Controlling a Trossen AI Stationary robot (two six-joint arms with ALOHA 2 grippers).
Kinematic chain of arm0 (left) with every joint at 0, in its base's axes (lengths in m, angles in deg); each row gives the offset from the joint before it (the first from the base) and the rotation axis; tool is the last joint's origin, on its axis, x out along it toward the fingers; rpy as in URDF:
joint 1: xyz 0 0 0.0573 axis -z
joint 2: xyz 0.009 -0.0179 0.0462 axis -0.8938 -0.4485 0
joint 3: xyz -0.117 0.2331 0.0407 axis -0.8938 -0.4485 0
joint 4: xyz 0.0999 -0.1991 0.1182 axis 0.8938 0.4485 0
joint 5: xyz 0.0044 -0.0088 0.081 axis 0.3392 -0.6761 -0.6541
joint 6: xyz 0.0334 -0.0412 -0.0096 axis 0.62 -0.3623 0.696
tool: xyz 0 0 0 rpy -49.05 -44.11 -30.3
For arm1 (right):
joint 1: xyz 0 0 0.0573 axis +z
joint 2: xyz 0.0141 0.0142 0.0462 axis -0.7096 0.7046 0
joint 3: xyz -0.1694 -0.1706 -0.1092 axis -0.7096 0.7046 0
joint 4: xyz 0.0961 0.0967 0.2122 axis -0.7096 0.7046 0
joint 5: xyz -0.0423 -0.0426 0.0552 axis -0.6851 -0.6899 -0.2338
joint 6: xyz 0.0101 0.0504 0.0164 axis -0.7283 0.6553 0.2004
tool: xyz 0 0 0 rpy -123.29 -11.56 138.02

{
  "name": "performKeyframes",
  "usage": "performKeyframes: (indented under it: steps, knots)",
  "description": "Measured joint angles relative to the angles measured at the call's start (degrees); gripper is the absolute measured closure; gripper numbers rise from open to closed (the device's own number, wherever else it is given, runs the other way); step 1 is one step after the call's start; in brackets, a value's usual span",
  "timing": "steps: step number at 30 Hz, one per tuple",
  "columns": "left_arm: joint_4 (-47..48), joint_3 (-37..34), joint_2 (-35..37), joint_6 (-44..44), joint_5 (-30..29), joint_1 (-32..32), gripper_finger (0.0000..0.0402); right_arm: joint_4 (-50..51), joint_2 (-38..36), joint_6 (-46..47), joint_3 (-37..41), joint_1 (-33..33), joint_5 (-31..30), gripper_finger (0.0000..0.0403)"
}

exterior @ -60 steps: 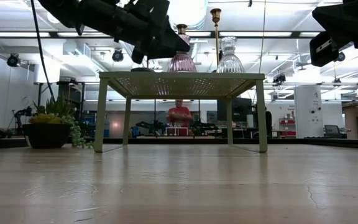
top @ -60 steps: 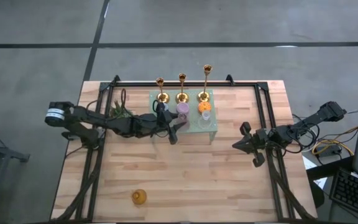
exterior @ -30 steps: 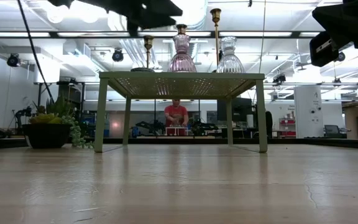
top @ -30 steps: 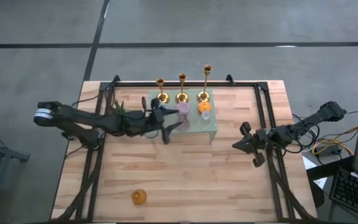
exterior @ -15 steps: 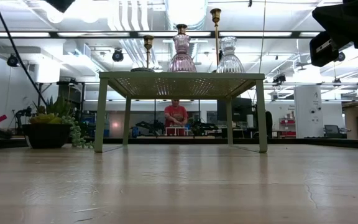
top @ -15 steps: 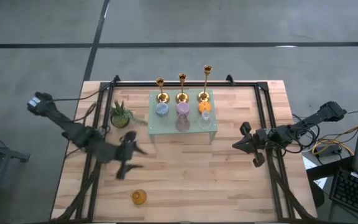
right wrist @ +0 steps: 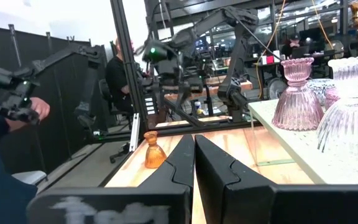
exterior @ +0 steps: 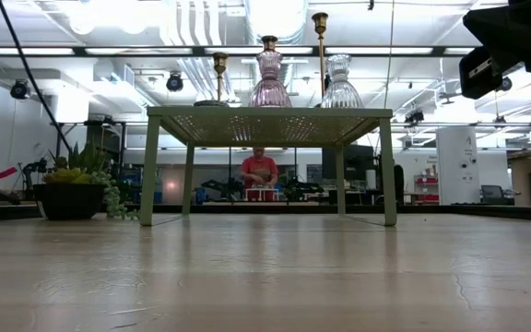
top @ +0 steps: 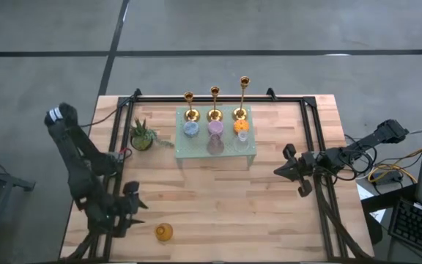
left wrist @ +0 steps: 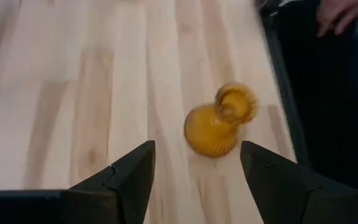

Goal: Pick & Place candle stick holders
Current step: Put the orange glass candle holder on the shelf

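Observation:
Three gold candlesticks (top: 215,103) stand on their round bases along the far edge of a pale green perforated stand (top: 196,152). Blue (top: 190,129), purple (top: 215,127), orange (top: 240,126), clear (top: 243,137) and pink (top: 215,145) glass holders stand on it too. An amber glass holder (top: 164,232) stands upright on the table near the front edge. It also shows in the left wrist view (left wrist: 219,121). My left gripper (top: 139,202) is open, just left of the amber holder and short of it. My right gripper (top: 278,171) is shut and empty, right of the stand.
A small green potted plant (top: 142,136) stands left of the stand. A black frame (top: 116,147) runs along the table's sides. A person's hand (left wrist: 337,12) shows beyond the table edge, and a person (right wrist: 5,180) stands by it. Bare wood lies between the stand and the front edge.
My left gripper has drawn away from the stand's left front corner. It has swung toward the table's near left and stands beside the amber holder. It has left the low view. The holders on the stand have kept still.

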Motion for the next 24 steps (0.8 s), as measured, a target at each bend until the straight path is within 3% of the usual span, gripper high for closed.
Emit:
performKeyframes:
  steps: [5,9,14,18,24]
  knots:
    - [-6.4,-2.6,-5.8,-6.6,-0.7,2.1,0.0163,0.0,0.0,0.0,0.0,0.0,0.0,0.0394]
    - [-18.6,-5.2,-11.5,-5.5,-0.2,2.3,0.0163,0.0,0.0,-0.1,0.0,0.0,0.0,0.0394]
    - [-21.7,-5.6,-17.6,-6.4,-1.3,2.4,0.0163,0.0,0.0,-0.1,0.0,0.0,0.0,0.0394]
    - [-26.5,-5.6,-21.2,-6.4,-5.8,2.3,0.0163,0.0,0.0,-0.1,0.0,0.0,0.0,0.0394]
    - [-32.4,-5.6,-24.7,-2.5,-7.6,2.3,0.0163,0.0,0.0,-0.1,0.0,0.0,0.0,0.0394]
